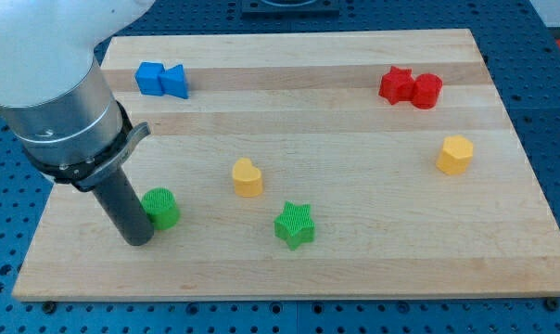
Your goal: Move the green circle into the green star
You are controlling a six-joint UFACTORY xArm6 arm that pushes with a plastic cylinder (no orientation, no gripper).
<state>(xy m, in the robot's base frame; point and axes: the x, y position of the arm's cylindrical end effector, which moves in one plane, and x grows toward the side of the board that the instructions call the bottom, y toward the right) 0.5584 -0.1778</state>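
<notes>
The green circle (160, 207) sits on the wooden board (354, 269) at the view's lower left. The green star (295, 224) lies to its right, well apart from it. My tip (138, 239) rests on the board just left of and slightly below the green circle, touching or nearly touching its left side.
A yellow heart-like block (248, 176) lies between and above the two green blocks. Two blue blocks (161, 80) sit together at the top left. A red star (396, 84) and a red round block (426, 90) touch at the top right. A yellow hexagon (454, 154) is at the right.
</notes>
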